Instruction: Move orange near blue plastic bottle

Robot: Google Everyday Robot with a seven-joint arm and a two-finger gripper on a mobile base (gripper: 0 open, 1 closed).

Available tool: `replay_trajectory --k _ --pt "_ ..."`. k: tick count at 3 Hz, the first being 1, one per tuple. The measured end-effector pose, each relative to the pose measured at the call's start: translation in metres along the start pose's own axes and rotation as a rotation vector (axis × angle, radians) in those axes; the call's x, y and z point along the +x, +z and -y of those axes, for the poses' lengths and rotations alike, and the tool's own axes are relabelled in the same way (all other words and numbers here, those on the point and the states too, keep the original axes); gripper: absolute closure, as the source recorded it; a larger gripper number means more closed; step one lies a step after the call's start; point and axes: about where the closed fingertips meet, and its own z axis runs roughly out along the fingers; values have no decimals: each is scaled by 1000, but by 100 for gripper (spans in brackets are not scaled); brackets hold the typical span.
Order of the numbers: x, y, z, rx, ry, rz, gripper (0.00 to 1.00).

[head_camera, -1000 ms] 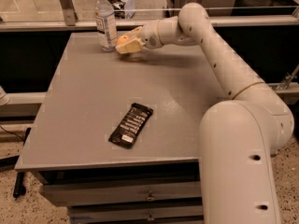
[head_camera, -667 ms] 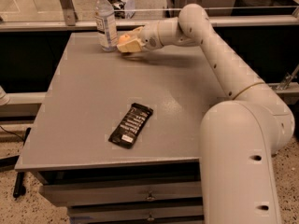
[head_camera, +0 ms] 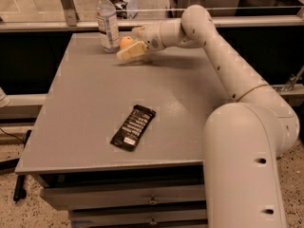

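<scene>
The orange (head_camera: 125,42) rests on the grey table (head_camera: 95,103) at its far edge, just right of the blue plastic bottle (head_camera: 108,25), which stands upright with a white cap. My gripper (head_camera: 133,42) reaches in from the right at table height. Its fingers are spread around the orange, one finger (head_camera: 131,51) in front of it and the other behind it. The orange's left side shows past the fingertips.
A flat black snack wrapper (head_camera: 133,127) lies near the front middle of the table. My arm (head_camera: 223,56) spans the table's right side. A glass partition and rail run behind the far edge. Drawers sit below the front edge.
The gripper stays by the bottle. More of the orange now shows between the fingers than before. The bottle and the wrapper have not moved.
</scene>
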Motion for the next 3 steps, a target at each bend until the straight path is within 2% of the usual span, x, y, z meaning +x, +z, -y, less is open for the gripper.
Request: replay_trajectory --k 1,2,3 --pt "0 0 0 0 1 1 0" --pt "-3 -22 7 16 19 52 0" --pt "-6 -80 15 57 17 88 0"
